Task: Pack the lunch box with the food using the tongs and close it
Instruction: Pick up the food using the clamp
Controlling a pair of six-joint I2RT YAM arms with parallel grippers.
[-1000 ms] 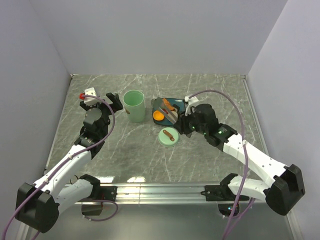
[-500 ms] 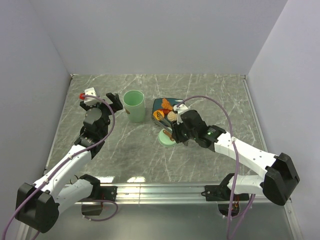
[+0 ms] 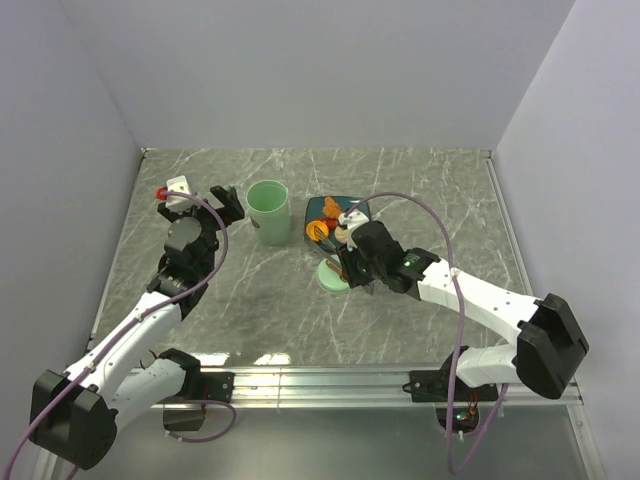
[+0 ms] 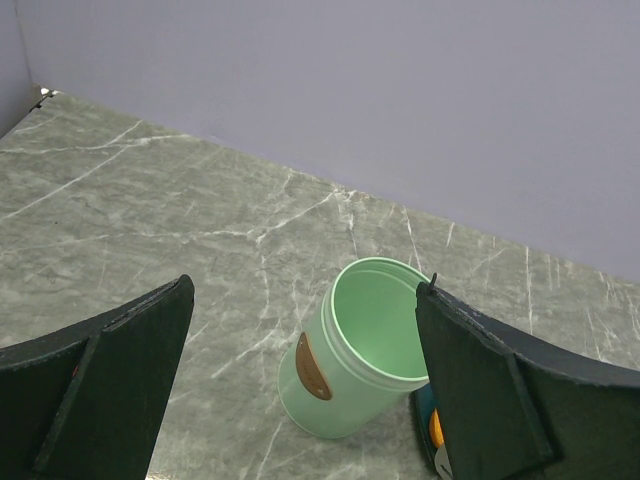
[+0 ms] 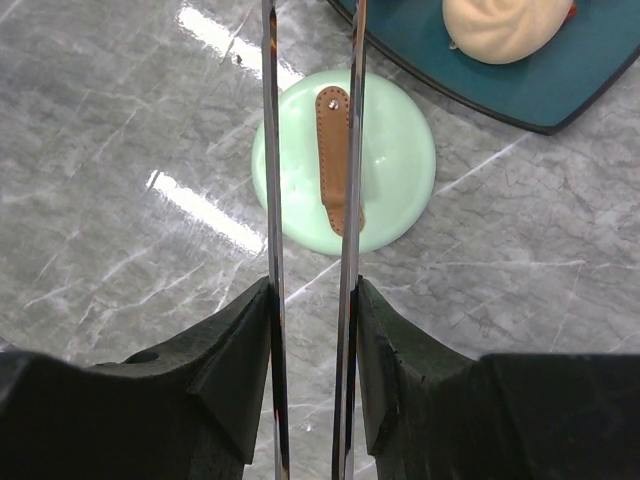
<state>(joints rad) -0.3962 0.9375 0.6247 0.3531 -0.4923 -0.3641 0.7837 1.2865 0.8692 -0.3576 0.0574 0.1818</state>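
On the counter (image 3: pixel 300 320), lunch box (image 4: pixel 357 345) stands empty w/ lid (image 5: pixel 345 160) off beside the plate (image 5: pixel 590 75); bun (image 5: pixel 508 25) & other food not yet packed. Right pincer (image 5: pixel 310 330) pinches the tongs (image 5: pixel 312 150) above lid; left pincer (image 4: pixel 300 390) gapes wide, holding nothing, near box

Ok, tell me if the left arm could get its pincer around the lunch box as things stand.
Probably yes. The left pincer is wide open and empty, and the lunch box stands upright just ahead of it, between the lines of its two fingers. Only bare table lies around it; the plate sits on its right side.
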